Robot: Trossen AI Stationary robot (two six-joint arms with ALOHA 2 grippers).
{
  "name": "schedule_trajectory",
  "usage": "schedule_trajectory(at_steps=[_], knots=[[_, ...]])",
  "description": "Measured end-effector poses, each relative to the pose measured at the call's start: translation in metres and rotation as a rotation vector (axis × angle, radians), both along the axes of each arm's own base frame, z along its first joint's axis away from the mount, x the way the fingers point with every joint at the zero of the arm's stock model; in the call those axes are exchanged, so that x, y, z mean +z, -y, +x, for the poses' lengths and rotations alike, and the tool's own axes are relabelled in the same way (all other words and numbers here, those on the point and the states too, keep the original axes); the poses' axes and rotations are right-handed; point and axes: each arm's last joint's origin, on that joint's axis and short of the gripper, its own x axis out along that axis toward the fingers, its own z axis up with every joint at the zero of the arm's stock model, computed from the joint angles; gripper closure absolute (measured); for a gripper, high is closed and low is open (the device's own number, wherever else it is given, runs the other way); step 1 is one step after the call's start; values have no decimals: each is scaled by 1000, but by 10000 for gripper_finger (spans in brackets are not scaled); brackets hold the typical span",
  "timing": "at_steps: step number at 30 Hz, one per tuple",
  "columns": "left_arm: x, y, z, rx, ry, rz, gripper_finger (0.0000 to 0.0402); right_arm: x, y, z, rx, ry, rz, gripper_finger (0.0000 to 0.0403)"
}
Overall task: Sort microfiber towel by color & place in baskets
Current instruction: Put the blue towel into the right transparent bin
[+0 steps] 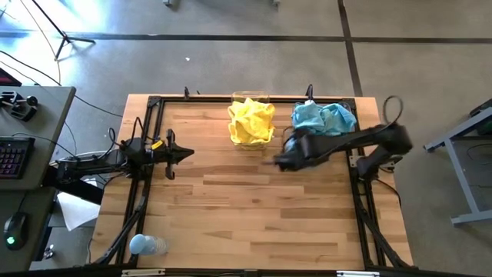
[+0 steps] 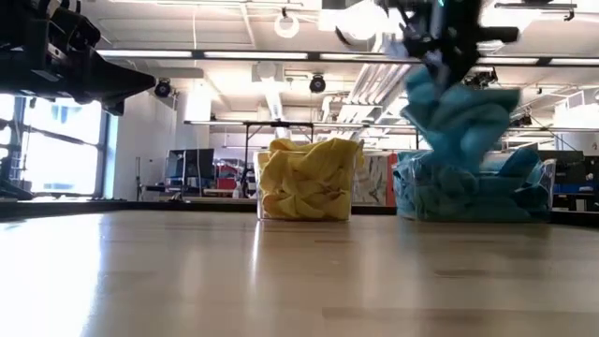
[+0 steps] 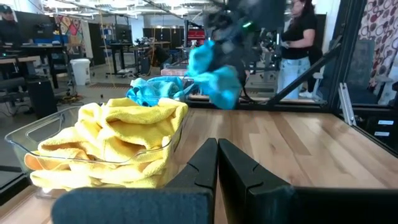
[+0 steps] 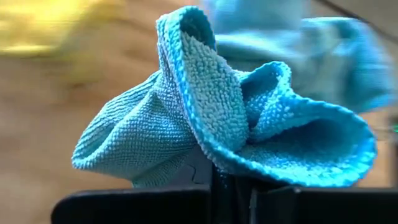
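Yellow microfiber towels (image 1: 251, 121) fill one clear basket (image 2: 263, 187) at the table's far edge. Teal towels (image 1: 327, 117) fill the basket (image 2: 404, 201) to its right. My right gripper (image 1: 286, 158) is in the air just in front of the teal basket, shut on a teal towel (image 2: 459, 117). That towel also shows in the left wrist view (image 3: 214, 74). My left gripper (image 1: 187, 154) waits shut at the table's left side, pointing level toward the right, with nothing in it. My right gripper pinches a bunched fold of the teal towel (image 4: 214, 163) between its two fingers, several layers together. The fingers slant down from the table's right side. The towel hangs crumpled and slack below the gripper (image 2: 460, 140), lifted clear of the table.
A pale blue bottle (image 1: 146, 245) lies at the table's near left corner. A black frame (image 1: 146, 115) runs along the table's edges. A desk with a keyboard (image 1: 11, 158) stands left of the table. A person (image 3: 298, 43) stands beyond the table's right side.
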Motion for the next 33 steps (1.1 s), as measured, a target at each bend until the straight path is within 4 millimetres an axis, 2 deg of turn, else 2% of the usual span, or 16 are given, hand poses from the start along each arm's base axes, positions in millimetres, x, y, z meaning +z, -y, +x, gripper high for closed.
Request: schedule_trajectory(at_steps=[6, 11, 15, 17, 22, 28, 33], knots=[[0, 0, 0, 0, 1, 0, 401, 2, 40, -81, -63, -4, -10, 401], [0, 0, 0, 0, 0, 0, 401, 8, 62, -135, -54, 47, -97, 402], [0, 0, 0, 0, 0, 0, 401, 21, 73, -163, -45, 68, -199, 402], [0, 0, 0, 0, 1, 0, 401, 30, 78, -170, 11, 82, -224, 402], [0, 0, 0, 0, 0, 0, 401, 37, 100, -167, 354, 7, -149, 402], [0, 0, 0, 0, 1, 0, 401, 22, 139, -175, 434, -164, 47, 402], [0, 0, 0, 0, 0, 0, 401, 10, 165, -171, 559, -218, 138, 402]])
